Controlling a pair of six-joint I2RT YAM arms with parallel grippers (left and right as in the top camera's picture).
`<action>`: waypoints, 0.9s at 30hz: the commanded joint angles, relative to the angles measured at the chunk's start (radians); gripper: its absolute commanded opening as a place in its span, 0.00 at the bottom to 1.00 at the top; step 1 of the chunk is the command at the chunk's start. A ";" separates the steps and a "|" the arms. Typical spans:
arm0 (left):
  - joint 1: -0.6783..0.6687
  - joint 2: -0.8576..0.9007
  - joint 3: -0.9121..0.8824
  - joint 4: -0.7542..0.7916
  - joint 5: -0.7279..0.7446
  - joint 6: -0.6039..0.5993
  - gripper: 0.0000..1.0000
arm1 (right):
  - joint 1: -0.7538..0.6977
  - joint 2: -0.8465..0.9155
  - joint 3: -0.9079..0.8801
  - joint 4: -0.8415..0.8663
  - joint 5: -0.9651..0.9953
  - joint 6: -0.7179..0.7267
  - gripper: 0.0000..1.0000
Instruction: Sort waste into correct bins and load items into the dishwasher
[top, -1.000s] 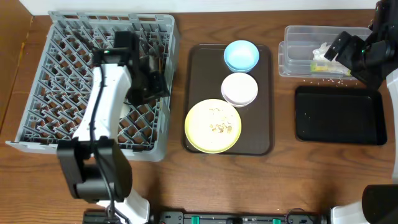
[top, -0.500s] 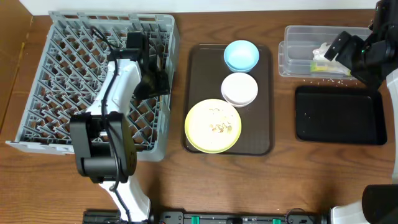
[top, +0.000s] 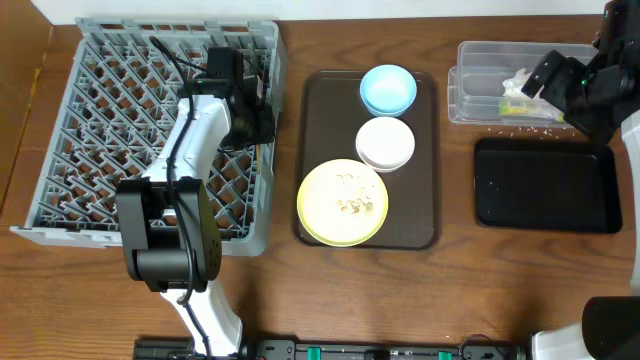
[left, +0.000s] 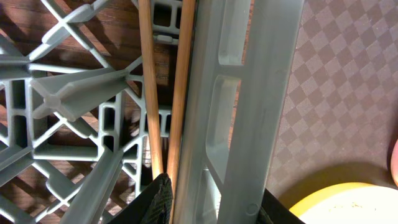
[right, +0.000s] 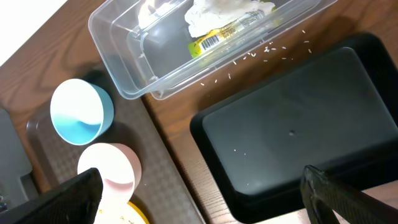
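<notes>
The grey dish rack (top: 100, 130) fills the left of the table. My left gripper (top: 250, 122) is low at the rack's right wall and closed onto it; in the left wrist view its fingers (left: 214, 208) straddle that wall (left: 249, 93). The two wooden chopsticks (left: 166, 93) lie against the wall's inner side, by my left finger. The light blue bowl (top: 388, 88), white bowl (top: 385, 143) and yellow-green plate (top: 343, 203) with crumbs sit on the brown tray (top: 325, 110). The napkin (right: 217, 15) and wrapper (right: 224, 34) lie in the clear tub (top: 480, 95). My right gripper (right: 205, 190) is wide open and empty above the tub's right end. The cup is out of view.
Rice crumbs (right: 261, 53) are scattered on the wood between the tub and the black tray, with a few specks on the tray (right: 292, 130). The right arm (top: 590, 90) hangs over the tub's right end. Upright pegs (left: 68, 93) crowd the rack's inside.
My left gripper has moved toward the far end of the rack along its right wall. The right arm and the dishes have not moved.
</notes>
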 joint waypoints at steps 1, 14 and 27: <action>0.011 0.016 -0.001 0.019 -0.033 -0.002 0.33 | -0.001 -0.011 0.004 -0.002 0.010 -0.013 0.99; 0.011 0.016 -0.001 0.159 -0.033 -0.070 0.22 | -0.001 -0.011 0.004 -0.002 0.010 -0.013 0.99; 0.011 0.015 0.000 0.237 -0.033 -0.086 0.12 | -0.001 -0.011 0.004 -0.002 0.010 -0.013 0.99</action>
